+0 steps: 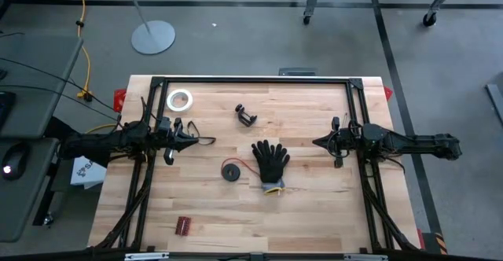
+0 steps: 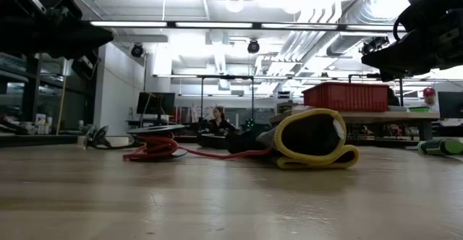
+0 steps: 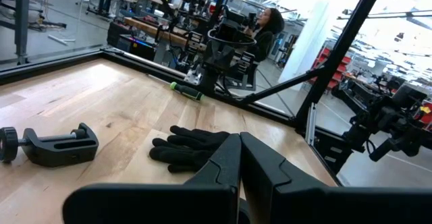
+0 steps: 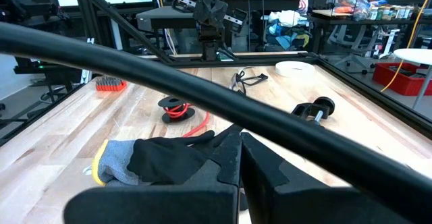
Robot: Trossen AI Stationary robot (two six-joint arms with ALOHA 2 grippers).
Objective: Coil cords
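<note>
The wooden table [image 1: 314, 206] fills the middle of the high view, edged by a black frame. The left arm reaches in from the frame's left side and the right arm from its right, each held level above the wood. The left gripper [image 1: 191, 140] sits left of centre with its fingers pressed together, holding nothing; the right gripper [image 1: 317, 142] sits right of centre, fingers likewise closed and empty.

Between them, just below the middle of the high view, lies a black glove [image 1: 271, 163] with a grey, yellow-edged cuff. Touching its left side is the red cord [image 1: 245, 167], which runs from the glove to a small black spool [image 1: 231, 171] lying flat on the wood — well apart from both grippers.

Above the glove lies a black clamp [image 1: 247, 116]. A white tape ring [image 1: 180, 100] rests in the table's upper left corner, and a small red item [image 1: 184, 226] lies toward the lower left.
</note>
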